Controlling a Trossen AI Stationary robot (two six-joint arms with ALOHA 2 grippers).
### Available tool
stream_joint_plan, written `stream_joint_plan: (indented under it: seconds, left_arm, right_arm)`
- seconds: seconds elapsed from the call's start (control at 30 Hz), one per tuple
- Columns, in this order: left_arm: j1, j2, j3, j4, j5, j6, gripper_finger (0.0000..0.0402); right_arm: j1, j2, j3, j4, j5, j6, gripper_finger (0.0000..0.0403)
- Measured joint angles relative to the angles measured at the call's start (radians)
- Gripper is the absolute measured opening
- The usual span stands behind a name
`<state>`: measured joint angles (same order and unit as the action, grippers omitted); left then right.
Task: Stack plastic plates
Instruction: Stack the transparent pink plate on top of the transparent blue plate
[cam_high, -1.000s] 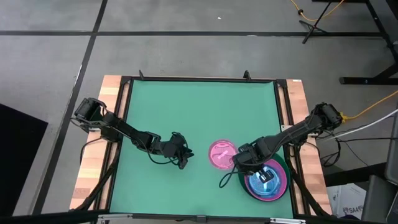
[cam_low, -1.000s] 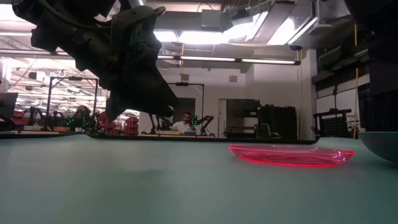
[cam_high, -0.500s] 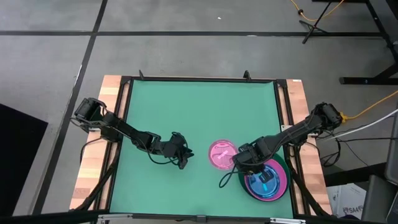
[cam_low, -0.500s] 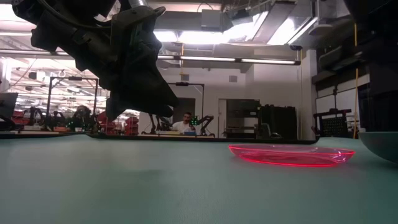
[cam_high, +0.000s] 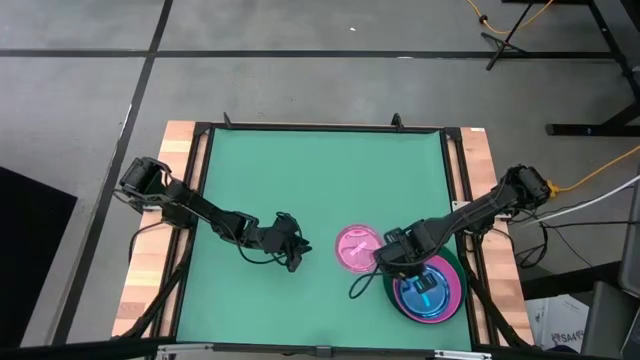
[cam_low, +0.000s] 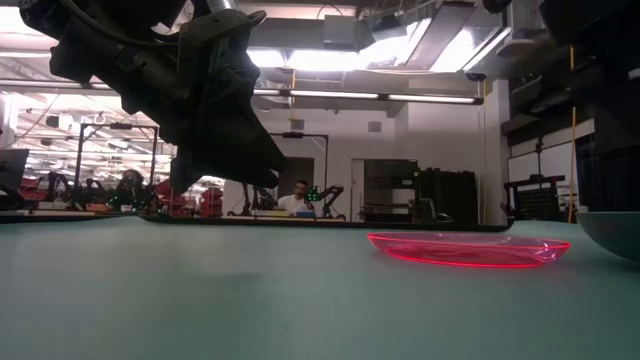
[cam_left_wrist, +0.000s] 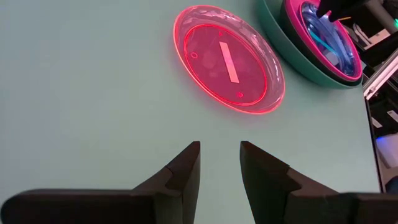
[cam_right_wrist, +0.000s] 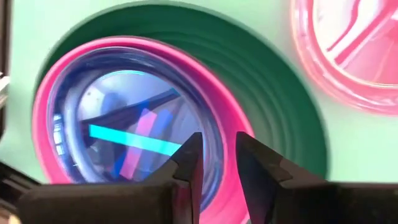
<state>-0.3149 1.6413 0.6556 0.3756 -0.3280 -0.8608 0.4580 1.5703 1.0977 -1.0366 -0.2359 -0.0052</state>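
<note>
A stack of plates stands at the table's near right. The large dark green plate (cam_high: 388, 288) is at the bottom, with the hot pink plate (cam_right_wrist: 46, 106) in it and a translucent blue plate nested inside. One translucent pink plate (cam_high: 355, 247) lies flat on the mat left of the stack; it also shows in the left wrist view (cam_left_wrist: 227, 59). The dark grey plate does not show. My right gripper (cam_right_wrist: 217, 143) hangs over the stack, its fingers a little apart. My left gripper (cam_left_wrist: 219, 155) hovers left of the lone pink plate, narrowly open and empty.
The green mat (cam_high: 300, 170) lies bare across its far half and left side. Wooden rails (cam_high: 480, 170) border the table. A cable loop (cam_high: 358, 290) hangs from the right arm near the stack. A person sits far off in the room (cam_low: 300, 200).
</note>
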Motion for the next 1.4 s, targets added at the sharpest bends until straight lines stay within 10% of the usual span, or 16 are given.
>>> stream_joint_plan:
  seconds: [0.7, 1.4]
  left_arm:
    - [0.000, 0.000, 0.000, 0.000, 0.000, 0.008, 0.0107]
    - [0.000, 0.000, 0.000, 0.000, 0.000, 0.008, 0.0107]
  right_arm:
    - [-0.017, 0.000, 0.000, 0.325, 0.165, 0.000, 0.0085]
    - [-0.371, 0.000, 0.000, 0.358, 0.197, -0.003, 0.0085]
